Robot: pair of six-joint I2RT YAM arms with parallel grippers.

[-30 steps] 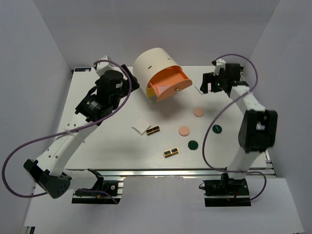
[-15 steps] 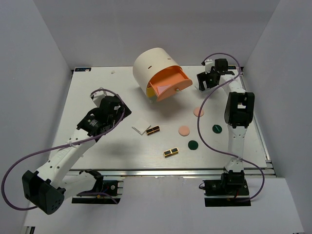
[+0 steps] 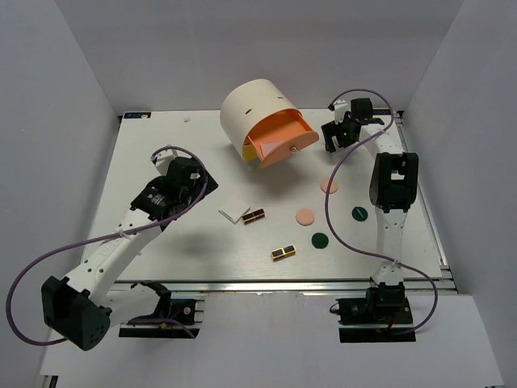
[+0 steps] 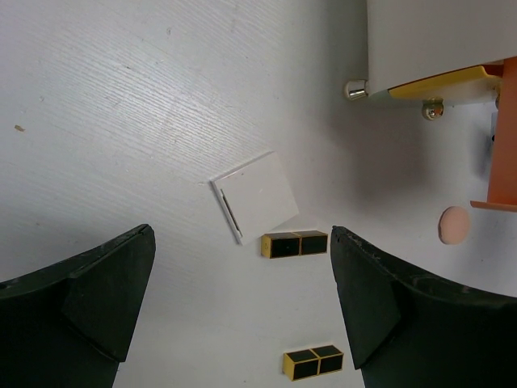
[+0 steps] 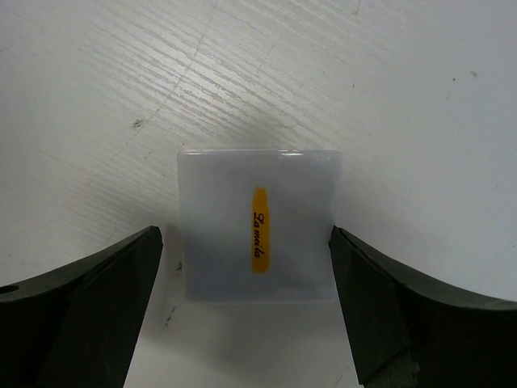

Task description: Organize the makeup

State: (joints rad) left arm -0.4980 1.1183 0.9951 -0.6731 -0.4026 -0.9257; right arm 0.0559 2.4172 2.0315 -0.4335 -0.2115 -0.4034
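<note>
Right gripper (image 5: 243, 242) hung spread over a glossy white square card (image 5: 258, 222). Left gripper (image 4: 242, 242), likewise spread, hung over bare table near a black-and-gold rectangular palette (image 4: 295, 243).

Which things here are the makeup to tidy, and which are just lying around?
Makeup: peach discs, green discs, black-and-gold palettes, white card, white square case.
Just there: cream drawer cylinder, purple cables.

At upper centre of the top view, cylinder (image 3: 257, 109) on the table (image 3: 161, 145), drawer (image 3: 281, 139) jutting toward lower right. Below, at centre, card (image 3: 233, 215) just left of a palette (image 3: 254, 215); second palette (image 3: 283, 252) to their lower right. Right of centre, four discs (image 3: 304, 217), apart. Mid-frame in the right wrist view, square pad (image 5: 258, 222).
</note>
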